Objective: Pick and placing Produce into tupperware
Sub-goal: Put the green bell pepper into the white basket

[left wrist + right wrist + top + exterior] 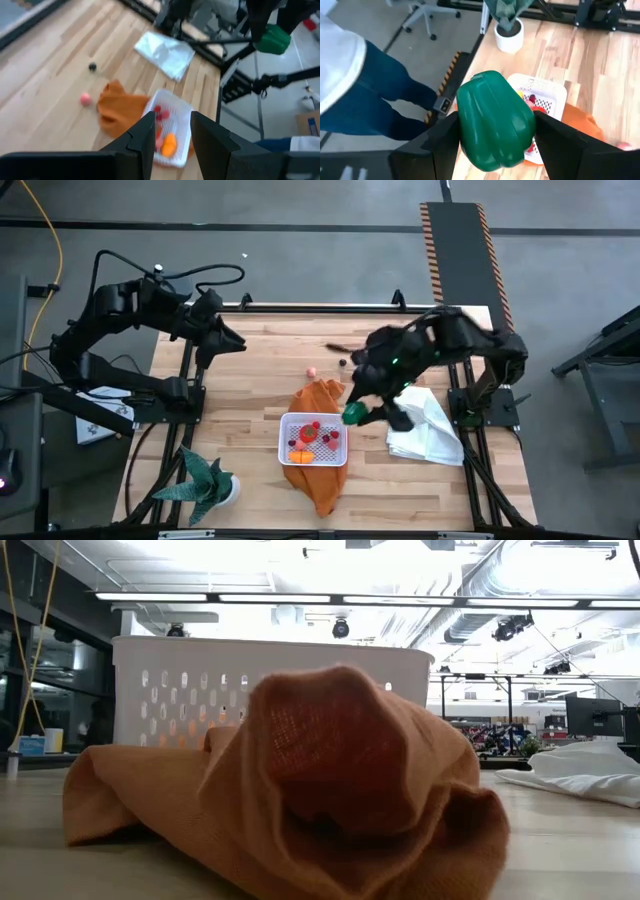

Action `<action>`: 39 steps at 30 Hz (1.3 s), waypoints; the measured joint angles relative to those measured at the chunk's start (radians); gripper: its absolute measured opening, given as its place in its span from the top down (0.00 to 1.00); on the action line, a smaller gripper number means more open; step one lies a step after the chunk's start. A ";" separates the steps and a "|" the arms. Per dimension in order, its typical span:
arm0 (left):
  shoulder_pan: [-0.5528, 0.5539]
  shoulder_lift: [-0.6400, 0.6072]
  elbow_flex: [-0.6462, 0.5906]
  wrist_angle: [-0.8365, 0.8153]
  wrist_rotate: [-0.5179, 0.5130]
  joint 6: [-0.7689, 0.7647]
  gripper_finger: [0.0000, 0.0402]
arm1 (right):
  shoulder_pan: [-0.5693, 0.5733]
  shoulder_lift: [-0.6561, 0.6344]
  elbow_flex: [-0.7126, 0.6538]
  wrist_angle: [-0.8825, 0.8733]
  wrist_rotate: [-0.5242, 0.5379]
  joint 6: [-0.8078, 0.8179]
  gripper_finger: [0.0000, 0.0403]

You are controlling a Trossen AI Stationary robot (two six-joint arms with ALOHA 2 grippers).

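No brand, label or readable writing shows on any object. My right gripper (495, 135) clamps a smooth, glossy green toy pepper (495, 120) of lobed, blocky shape between its two dark fingers, just off the right edge of the tupperware (285, 442) and above table level. The tupperware, a white, roughly square plastic container with rounded corners and a dotted base, sits on a crumpled, coarse-woven orange cloth (322, 396) spread over the pale wooden plank table (250, 370). Inside it lie red pieces (313, 430) and an orange piece (300, 454) of the produce. Just right of the tupperware lies a rumpled white cloth (430, 430). Near its front left corner stands a spiky green plant (205, 477) in a round white pot. Behind the tupperware, past the orange cloth, rest a small pink round piece (312, 372) and, farther back, a dark round piece (342, 363). My left gripper (170, 135) hovers well to the left rear of the tupperware, its fingers partly apart and empty.
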 joint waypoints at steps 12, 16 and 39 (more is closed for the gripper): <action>0.000 -0.120 0.000 -0.143 0.033 0.007 0.72 | 0.070 0.163 0.000 0.028 0.173 0.144 0.46; 0.000 -0.177 0.000 -0.144 0.028 0.007 0.72 | 0.086 0.201 0.000 0.028 0.228 0.204 0.46; 0.000 -0.309 0.000 -0.144 -0.088 0.010 0.72 | 0.115 0.399 0.000 0.032 0.390 0.337 0.46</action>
